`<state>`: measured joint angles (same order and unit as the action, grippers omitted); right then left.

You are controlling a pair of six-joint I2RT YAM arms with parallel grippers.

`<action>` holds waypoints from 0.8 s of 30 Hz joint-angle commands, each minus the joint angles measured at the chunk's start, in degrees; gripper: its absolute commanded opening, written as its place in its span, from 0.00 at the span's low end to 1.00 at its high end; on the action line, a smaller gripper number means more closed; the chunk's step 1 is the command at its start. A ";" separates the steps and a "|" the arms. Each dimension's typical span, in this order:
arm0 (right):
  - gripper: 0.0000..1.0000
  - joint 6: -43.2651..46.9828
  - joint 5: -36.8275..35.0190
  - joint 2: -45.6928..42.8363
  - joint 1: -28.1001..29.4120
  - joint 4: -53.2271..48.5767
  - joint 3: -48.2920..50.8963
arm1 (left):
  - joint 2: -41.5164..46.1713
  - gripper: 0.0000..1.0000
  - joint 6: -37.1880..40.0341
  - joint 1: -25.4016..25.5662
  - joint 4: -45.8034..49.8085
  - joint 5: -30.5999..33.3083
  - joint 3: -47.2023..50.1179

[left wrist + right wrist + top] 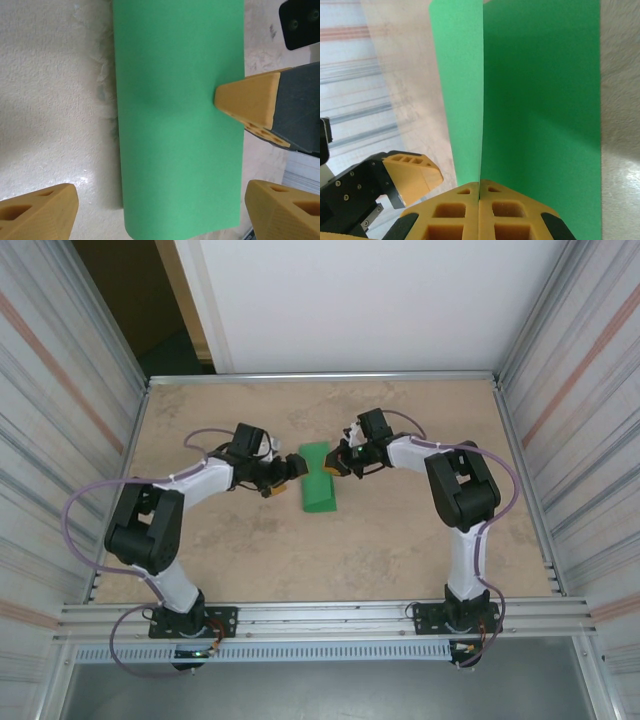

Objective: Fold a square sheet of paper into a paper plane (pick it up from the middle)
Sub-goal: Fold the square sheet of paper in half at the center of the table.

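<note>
My left gripper is spread wide; in the left wrist view its two tan fingertips sit far apart at the bottom corners, with the near end of the square sheet of paper between them. I can't tell if either tip touches it. My right gripper is pressed together on the sheet: in the right wrist view the two fingers meet flush and the free edge of the green paper's folded-over flap runs straight into the seam between them. The sheet is plain bright green and folded into a narrow strip. It lies mid-table between both grippers, and one flap stands up along the crease. The right fingertip touches the strip's right edge in the left wrist view.
</note>
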<state>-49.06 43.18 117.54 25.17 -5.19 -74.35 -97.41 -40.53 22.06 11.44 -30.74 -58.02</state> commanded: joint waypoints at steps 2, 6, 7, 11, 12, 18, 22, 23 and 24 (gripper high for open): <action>0.00 0.40 -1.39 1.89 0.78 -1.18 -1.62 | -2.82 0.85 1.96 1.17 4.02 2.74 -2.79; 0.00 0.63 -2.37 2.91 1.13 -1.92 -2.27 | -5.49 0.81 2.22 1.96 5.86 4.58 -5.56; 0.00 0.55 -2.52 3.09 1.20 -1.99 -2.44 | -6.16 0.80 2.07 2.14 5.87 4.66 -6.08; 0.00 1.65 -3.38 3.57 1.40 -3.19 -3.17 | -8.79 0.74 1.27 2.92 6.42 5.67 -8.46; 0.00 1.92 -3.51 3.65 1.37 -3.49 -3.34 | -9.39 0.72 1.07 3.13 6.91 6.26 -9.23; 0.00 3.00 -3.53 3.71 1.20 -4.21 -3.37 | -11.16 0.60 -0.10 4.71 10.19 9.97 -11.74; 0.00 3.07 -3.55 3.67 1.09 -4.21 -3.18 | -11.93 0.57 -0.27 5.01 10.43 10.29 -11.77; 0.00 3.07 -3.54 3.62 1.11 -4.21 -3.17 | -12.03 0.57 -0.18 5.00 10.19 10.18 -11.84; 0.00 3.01 -3.54 3.62 1.11 -4.21 -3.09 | -12.14 0.57 -0.08 5.01 10.09 10.17 -12.00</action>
<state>-47.35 40.27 120.11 26.24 -7.84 -76.40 -108.81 -40.49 27.00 19.81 -21.96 -68.40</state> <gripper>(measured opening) 0.062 0.571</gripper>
